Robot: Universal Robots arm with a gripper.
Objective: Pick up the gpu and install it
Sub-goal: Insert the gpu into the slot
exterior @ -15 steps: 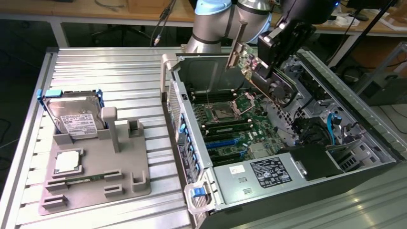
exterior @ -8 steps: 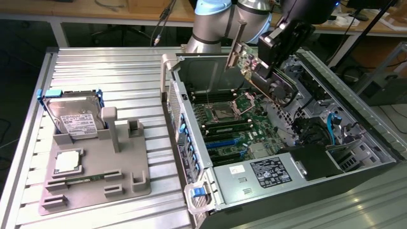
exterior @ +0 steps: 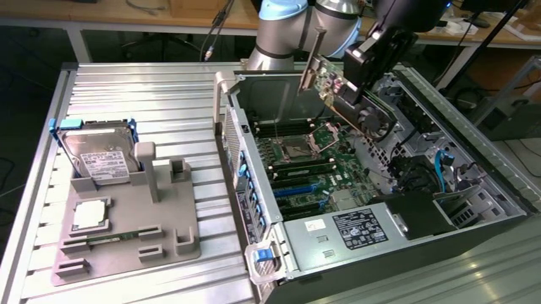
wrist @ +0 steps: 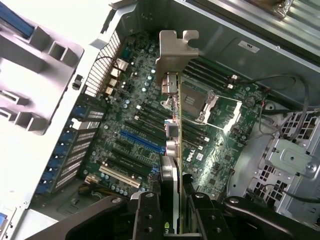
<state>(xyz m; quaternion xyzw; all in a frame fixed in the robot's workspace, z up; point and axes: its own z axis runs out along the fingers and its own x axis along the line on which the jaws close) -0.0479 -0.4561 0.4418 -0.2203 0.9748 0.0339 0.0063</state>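
Note:
The gpu [exterior: 343,95] hangs tilted over the open computer case [exterior: 253,190], its silver end bracket [exterior: 313,60] uppermost and its black cooler block toward the exterior view's right. My gripper [exterior: 365,79] is shut on the card's upper edge. In the wrist view the gpu [wrist: 172,125] appears edge-on, with its bracket [wrist: 175,50] farthest from the camera. The gripper [wrist: 172,215] clamps it between two black fingers [wrist: 148,212]. Below the card lies the motherboard [wrist: 125,115] with a blue expansion slot [wrist: 142,142], and the card hangs clear above it.
A grey fixture tray [exterior: 161,215] on the metal table holds a hard drive in a blue frame [exterior: 97,152], a processor chip [exterior: 90,215] and a memory stick [exterior: 110,239]. Inside the case, a power supply [exterior: 355,228] sits at the near end, with cables and drive cages [exterior: 439,171] on the exterior view's right.

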